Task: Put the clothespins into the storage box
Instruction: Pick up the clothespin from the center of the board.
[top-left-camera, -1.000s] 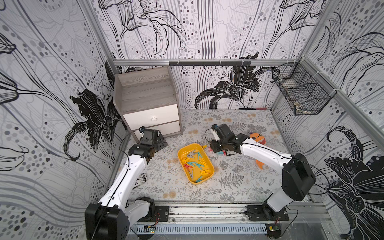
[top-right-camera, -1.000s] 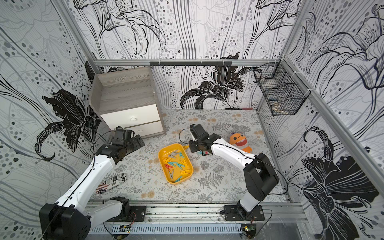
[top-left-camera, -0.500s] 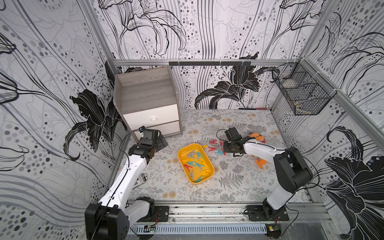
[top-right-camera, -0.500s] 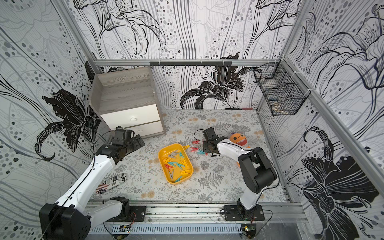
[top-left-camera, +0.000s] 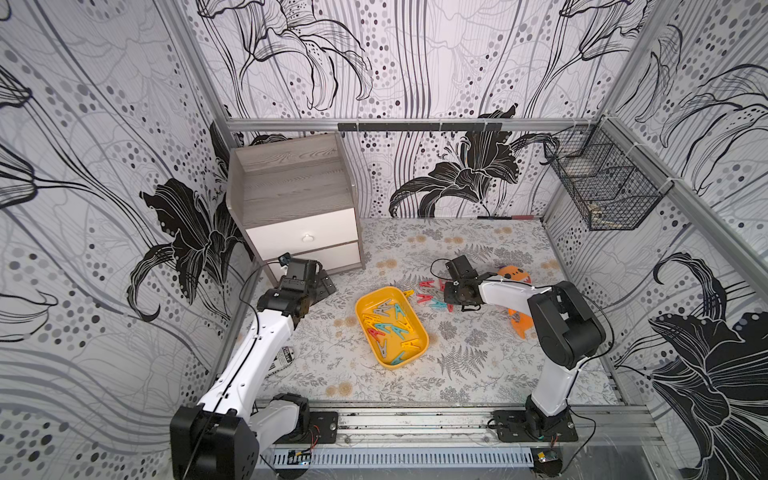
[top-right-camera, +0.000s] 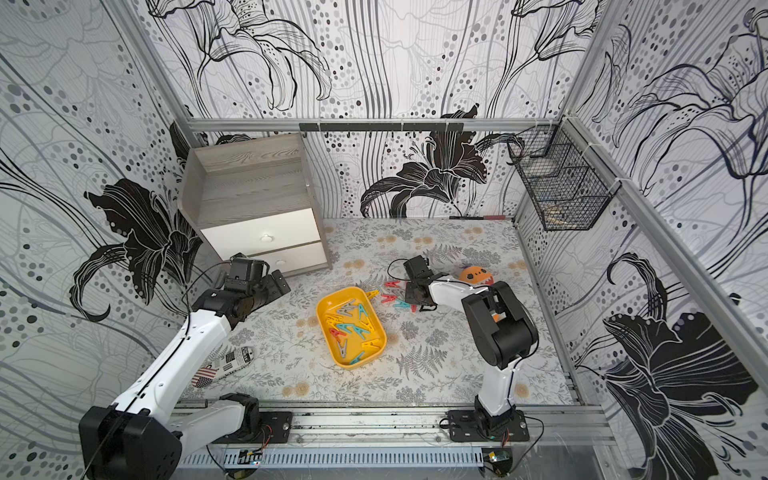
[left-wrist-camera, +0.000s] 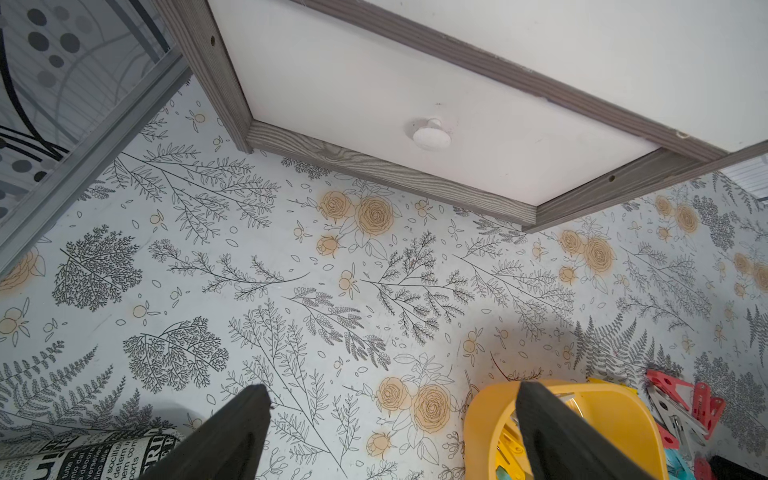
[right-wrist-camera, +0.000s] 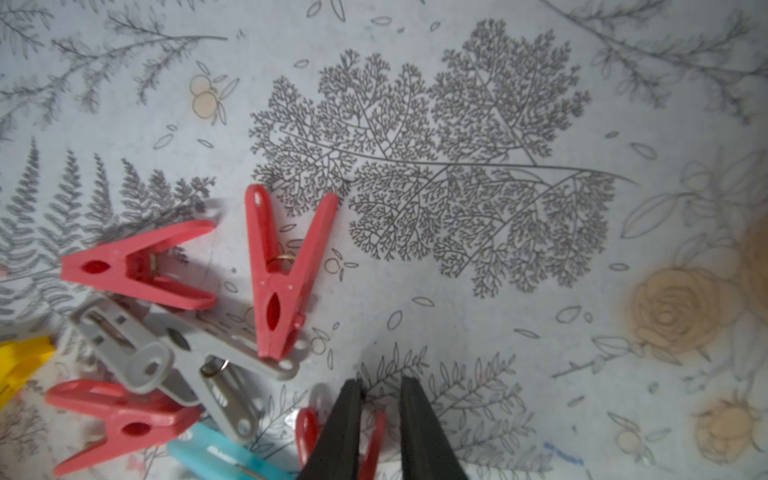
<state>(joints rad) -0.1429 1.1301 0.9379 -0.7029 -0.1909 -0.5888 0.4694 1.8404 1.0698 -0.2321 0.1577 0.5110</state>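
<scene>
Right gripper (right-wrist-camera: 381, 382): jaws nearly together with a narrow gap, tips low over the surface (top-left-camera: 478, 365) off the box's far right corner. One leg of a red pin (right-wrist-camera: 306, 432) sits in the gap, against one finger. Clamped or not: cannot tell.
Left gripper (left-wrist-camera: 395, 436): jaws wide apart, holding nothing, above the surface near its left edge, in front of the cabinet (top-left-camera: 291, 187).
Hidden: red pin mostly behind a finger and cut by the frame edge. Right fingertips covered by the wrist in both top views. Orange toy (top-left-camera: 513, 274) partly behind the right arm.
Box (top-left-camera: 368, 300): mid-surface, holds pins (top-left-camera: 392, 328) in yellow, teal, red and grey. Loose pins (top-left-camera: 424, 297) lie on the surface beside its far right corner, by the right gripper.
</scene>
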